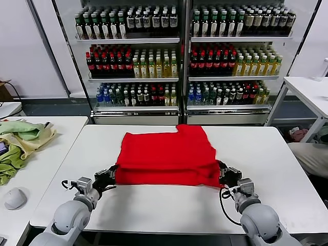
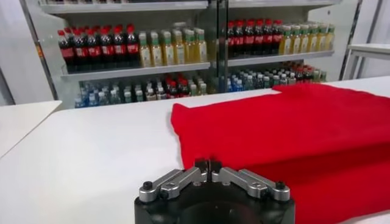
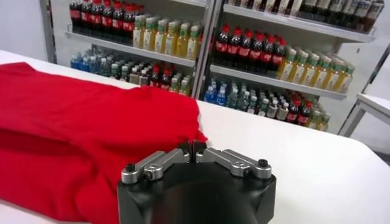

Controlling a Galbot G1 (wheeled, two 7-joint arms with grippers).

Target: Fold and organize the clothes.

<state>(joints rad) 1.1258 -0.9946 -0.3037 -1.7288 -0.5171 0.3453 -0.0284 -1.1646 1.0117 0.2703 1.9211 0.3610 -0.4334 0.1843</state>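
My left hand (image 1: 108, 176) sits at the near left corner of the red T-shirt (image 1: 166, 154), at about 8 o'clock from the shirt's middle. My right hand (image 1: 225, 175) is at the near right corner, at about 4 o'clock. In both wrist views the fingers are pressed together. The red fabric reaches right up to each fingertip, but I cannot tell whether either hand actually pinches the hem or only rests shut beside it.

The shirt lies in the middle of the white worktop (image 1: 164, 205), plain side up, with no print showing. I judge the folding as partly done. The near edge looks doubled over, a thicker band running across from one hand to the other, and the outline is close to a rectangle with one stepped corner at the far side, around 12 o'clock. No sleeves stick out. What seems left is at least one more fold to make it compact, then setting it in its place.

The fabric is soft and matte, bright red, lying in shallow ripples with a rounded, padded fold line, not a sharp crease. The worktop is smooth, pale and hard. Beyond it at 12 o'clock stand shelves of bottles (image 1: 154, 56), and pale green and yellow cloths (image 1: 20, 138) are heaped on a side table at 9 o'clock.
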